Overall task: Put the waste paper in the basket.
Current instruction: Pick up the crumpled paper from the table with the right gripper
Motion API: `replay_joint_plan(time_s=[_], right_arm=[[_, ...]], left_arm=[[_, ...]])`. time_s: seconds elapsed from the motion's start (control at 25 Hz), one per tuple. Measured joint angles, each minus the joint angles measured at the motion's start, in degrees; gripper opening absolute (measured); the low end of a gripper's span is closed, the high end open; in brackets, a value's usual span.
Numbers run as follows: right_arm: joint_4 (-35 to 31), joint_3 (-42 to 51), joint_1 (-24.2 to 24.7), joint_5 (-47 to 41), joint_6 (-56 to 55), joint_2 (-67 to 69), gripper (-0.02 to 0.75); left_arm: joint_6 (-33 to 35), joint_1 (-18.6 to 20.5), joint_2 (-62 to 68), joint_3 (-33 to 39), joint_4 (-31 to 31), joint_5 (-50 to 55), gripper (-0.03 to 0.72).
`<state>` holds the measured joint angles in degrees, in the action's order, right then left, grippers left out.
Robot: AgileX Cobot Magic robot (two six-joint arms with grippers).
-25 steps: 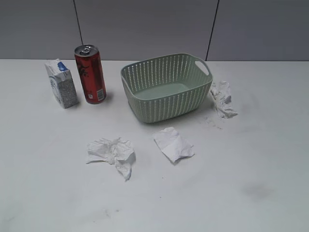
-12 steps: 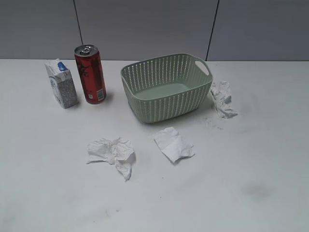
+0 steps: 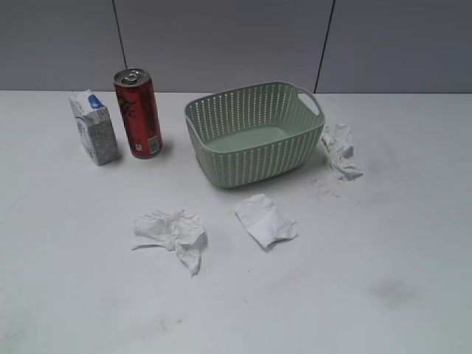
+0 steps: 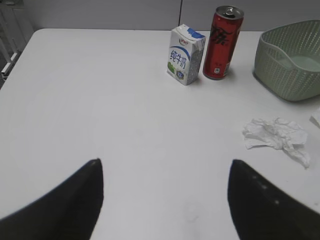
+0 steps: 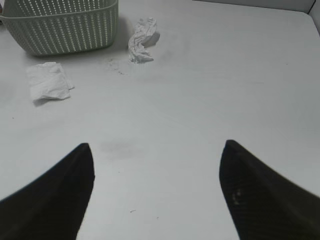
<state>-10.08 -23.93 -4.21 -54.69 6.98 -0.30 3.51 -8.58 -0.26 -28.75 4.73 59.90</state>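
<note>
The sage-green basket (image 3: 254, 133) stands empty at the back middle of the white table; it also shows in the left wrist view (image 4: 292, 62) and the right wrist view (image 5: 62, 27). A crumpled waste paper (image 3: 171, 233) lies front left of it, also in the left wrist view (image 4: 277, 137). A flatter folded piece (image 3: 264, 220) lies in front of it, also in the right wrist view (image 5: 48, 81). A third crumpled piece (image 3: 339, 151) lies by the basket's right side, also in the right wrist view (image 5: 142, 40). My left gripper (image 4: 165, 162) and right gripper (image 5: 156, 145) are open and empty, far from the papers. Neither shows in the exterior view.
A tall red drink can (image 3: 138, 113) and a small speckled white carton with a blue mark (image 3: 94, 127) stand left of the basket; both show in the left wrist view, the can (image 4: 222, 42) and the carton (image 4: 185, 55). A grey wall lies behind the table.
</note>
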Motion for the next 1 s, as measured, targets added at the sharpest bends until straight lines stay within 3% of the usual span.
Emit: replay_joint_plan(time_s=[0.68, 1.0], right_arm=[[-0.2, -0.3, 0.0, 1.2, -0.1, 0.0, 0.589], [-0.9, -2.1, 0.0, 19.0, -0.1, 3.1, 0.589]], left_arm=[[0.0, 0.0, 0.0, 0.0, 0.0, 0.0, 0.591], [0.0, 0.0, 0.0, 0.0, 0.0, 0.0, 0.591]])
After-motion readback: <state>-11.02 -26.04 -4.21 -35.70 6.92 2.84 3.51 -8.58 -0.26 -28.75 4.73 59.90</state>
